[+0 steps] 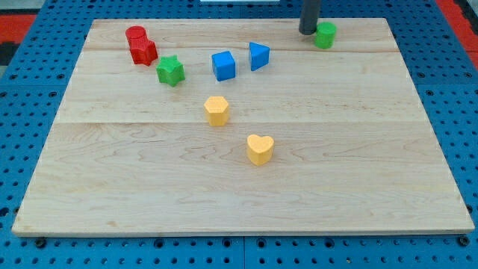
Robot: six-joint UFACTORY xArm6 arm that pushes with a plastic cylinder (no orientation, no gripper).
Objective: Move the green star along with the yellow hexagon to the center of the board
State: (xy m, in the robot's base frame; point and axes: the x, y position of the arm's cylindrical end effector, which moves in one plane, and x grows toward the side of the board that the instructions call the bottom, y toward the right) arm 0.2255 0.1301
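The green star (170, 71) lies at the upper left of the wooden board (239, 187), just right of the red blocks. The yellow hexagon (216, 110) sits a little left of the board's middle, below the blue cube. My tip (308, 31) is at the view's top right, touching or nearly touching the left side of a green round block (325, 35). The tip is far to the right of both the green star and the yellow hexagon.
A red cylinder (135, 35) and another red block (143, 52) stand at the upper left. A blue cube (223, 66) and a blue triangular block (258, 56) sit at top centre. A yellow heart (260, 149) lies near the middle.
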